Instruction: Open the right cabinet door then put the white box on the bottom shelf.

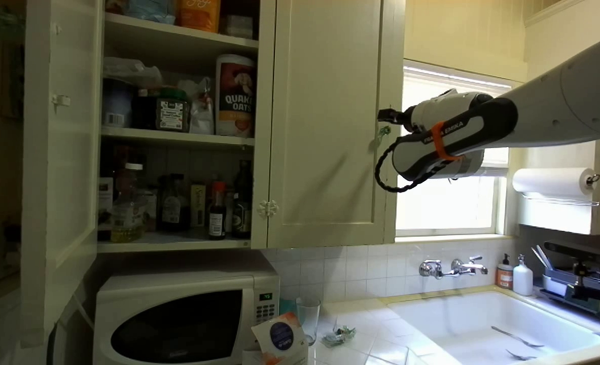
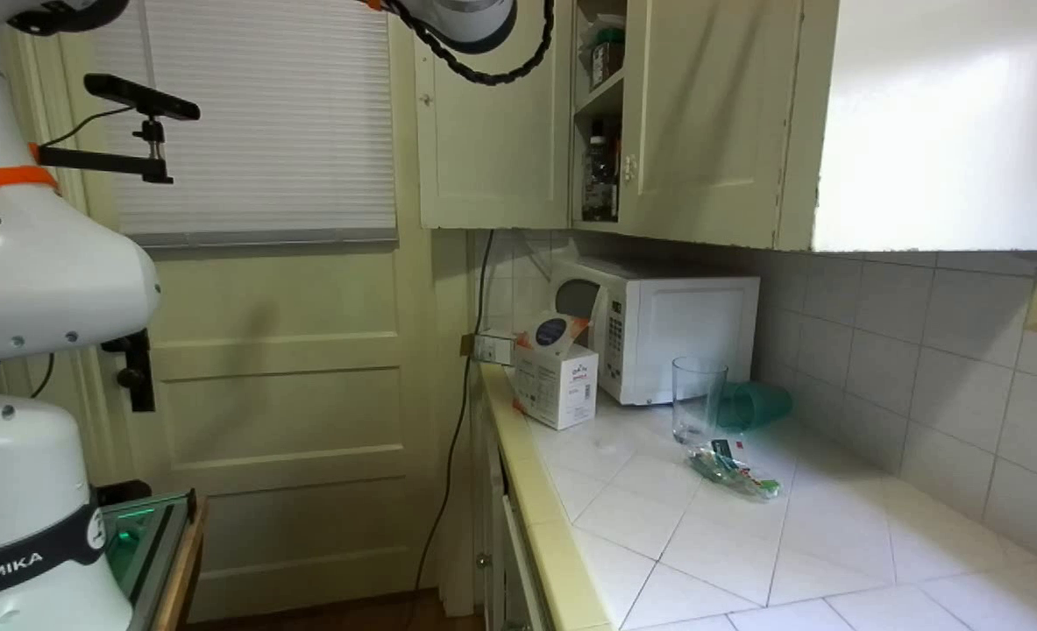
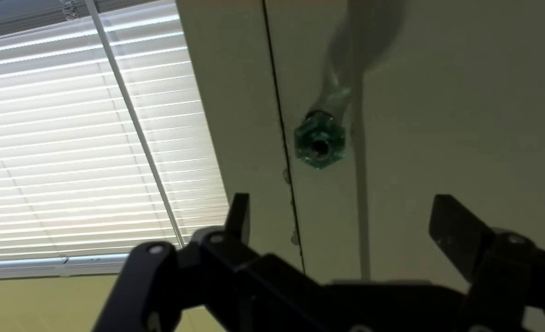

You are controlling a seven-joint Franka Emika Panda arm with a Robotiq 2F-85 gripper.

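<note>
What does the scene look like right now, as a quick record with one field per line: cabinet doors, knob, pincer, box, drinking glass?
Right cabinet door: shut
Left cabinet door: swung open
Green glass knob: on the right door, ungripped
Pincer: open, holding nothing, facing the knob
White box: on the tiled countertop, in front of the microwave, a flap raised
Drinking glass: clear, upright on the countertop
Bottom shelf: visible through the open left door

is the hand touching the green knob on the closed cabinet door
Apart. The wrist view shows the hand open, with a clear gap between the green knob and both fingers.
</note>
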